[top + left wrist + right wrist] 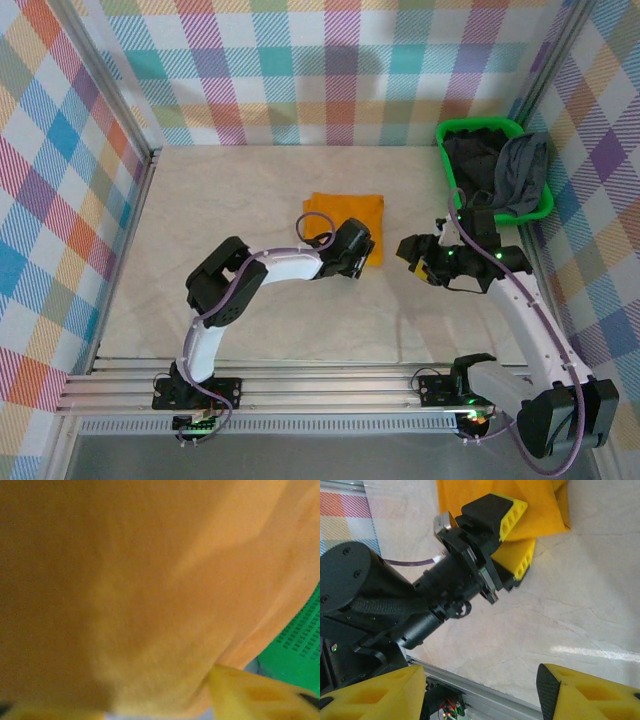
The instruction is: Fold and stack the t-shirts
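1. Yellow fingers point(370, 695) of my right claw point(480, 697) frame the wrist view, spread wide with nothing between them. From above, this claw point(410, 250) hovers over the surface point(250, 180) just right of the left claw point(355, 250).
2. Left claw point(520, 535) sits at the near right corner of the mustard-orange t-shirt point(345, 215), which lies folded in a rectangle mid-surface. Its jaws straddle the cloth's edge, but I cannot tell whether they are pinching or merely resting there. Orange cloth point(125, 580) presses right up against the left wrist camera.
3. Far right, the green basket point(475, 124) holds the near-black t-shirt point(470, 160) and the grey t-shirt point(525, 170). The grey one droops over the basket's right rim.
4. Risk one, as I judge it: if the left claw has caught a single layer, any pull would peel the fold open or drag the whole shirt along the smooth surface.
5. Risk two: the two claws stand near each other, so a careless sweep by either arm could knock them together.
6. Risk three: two shirts remain to fold. Pulling the draped grey one sideways could snag the rim and tip or shift the light basket.
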Tool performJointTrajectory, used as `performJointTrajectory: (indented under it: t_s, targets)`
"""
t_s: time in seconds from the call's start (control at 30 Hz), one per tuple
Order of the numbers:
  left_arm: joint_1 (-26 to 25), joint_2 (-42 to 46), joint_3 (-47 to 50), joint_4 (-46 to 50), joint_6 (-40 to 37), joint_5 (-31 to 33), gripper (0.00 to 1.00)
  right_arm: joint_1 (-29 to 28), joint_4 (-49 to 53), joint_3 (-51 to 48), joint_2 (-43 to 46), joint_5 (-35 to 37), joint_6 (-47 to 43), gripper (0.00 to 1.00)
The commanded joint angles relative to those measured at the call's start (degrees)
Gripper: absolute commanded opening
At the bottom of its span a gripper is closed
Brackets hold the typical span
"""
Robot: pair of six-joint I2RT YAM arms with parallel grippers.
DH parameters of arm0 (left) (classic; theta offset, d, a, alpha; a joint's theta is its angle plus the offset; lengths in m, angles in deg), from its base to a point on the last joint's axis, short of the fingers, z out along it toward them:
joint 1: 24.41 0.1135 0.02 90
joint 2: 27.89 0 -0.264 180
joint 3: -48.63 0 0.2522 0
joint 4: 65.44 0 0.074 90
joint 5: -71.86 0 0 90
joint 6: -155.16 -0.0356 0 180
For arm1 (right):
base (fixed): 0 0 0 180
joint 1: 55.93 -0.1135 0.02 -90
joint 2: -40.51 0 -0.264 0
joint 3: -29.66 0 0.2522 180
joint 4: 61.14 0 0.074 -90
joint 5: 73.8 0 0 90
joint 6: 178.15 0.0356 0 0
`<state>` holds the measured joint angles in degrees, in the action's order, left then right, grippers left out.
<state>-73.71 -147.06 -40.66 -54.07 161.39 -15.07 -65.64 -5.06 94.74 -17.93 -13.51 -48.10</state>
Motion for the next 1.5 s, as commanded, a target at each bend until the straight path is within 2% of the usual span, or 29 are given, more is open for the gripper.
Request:
performJointTrajectory:
  t_s: [0.0, 0.07, 0.13, 0.27, 0.4, 0.5, 0.57, 0.67, 0.8, 1.03, 1.23, 1.33, 1.43, 1.47]
  targets:
    - [1.17, -2.73, 1.67, -4.63, 1.59, 4.41, 0.31, 0.07, 1.44, -0.51, 1.38, -1.95, 0.52, 0.61]
    - [2.69, -3.10, 2.69, -6.52, 2.03, 4.36, 0.12, 0.06, 1.55, -0.35, 1.31, -2.12, 0.77, 0.60]
    - [4.55, -2.15, 4.03, -7.27, 1.59, 4.41, 0.01, 0.11, 1.38, -0.16, 1.13, -2.33, 1.06, 0.59]
    - [10.67, 3.08, 8.70, -6.85, -2.19, 3.82, 0.00, 0.04, 0.79, 0.44, 0.79, -1.90, 1.60, 0.58]
    - [21.11, 8.91, 13.36, -4.30, -11.31, -0.80, 0.00, 0.05, -0.41, 0.55, 0.00, -1.37, 2.31, 0.58]
    - [30.27, 10.04, 14.23, -4.05, -18.79, -6.35, 0.00, 0.00, -1.61, 0.30, -0.86, -1.22, 2.74, 0.57]
    - [36.11, 8.43, 12.30, -4.55, -26.05, -11.35, 0.00, -0.04, -2.43, 0.02, -1.53, -1.22, 3.21, 0.57]
    - [43.90, 3.67, 5.05, 0.75, -37.79, -17.60, 0.00, -0.04, -3.57, -0.16, -2.49, -1.06, 3.88, 0.57]
    - [51.79, -1.62, -2.30, 4.31, -43.76, -20.75, 0.00, -0.04, -4.20, 0.19, -3.91, -0.73, 3.99, 0.57]
    - [57.29, -10.67, -18.04, 11.19, -47.36, -21.80, 0.00, -0.13, -4.22, 0.85, -5.11, -0.65, 3.85, 0.56]
    - [57.75, -12.15, -21.70, 9.88, -46.02, -23.98, 0.02, -0.22, -10.32, 1.10, -3.06, -3.63, 3.91, 0.58]
    - [56.97, -9.23, -19.11, 6.78, -43.55, -25.40, 0.15, -0.22, -19.14, -0.40, 0.25, -5.37, 6.11, 0.61]
    - [55.71, -5.08, -15.58, 4.27, -41.66, -26.10, 0.39, -0.22, -25.72, -2.16, 2.65, -4.57, 9.02, 0.65]
    - [55.23, -3.64, -14.38, 3.76, -41.65, -26.23, 0.43, -0.22, -26.82, -2.29, 2.62, -4.28, 9.61, 0.66]
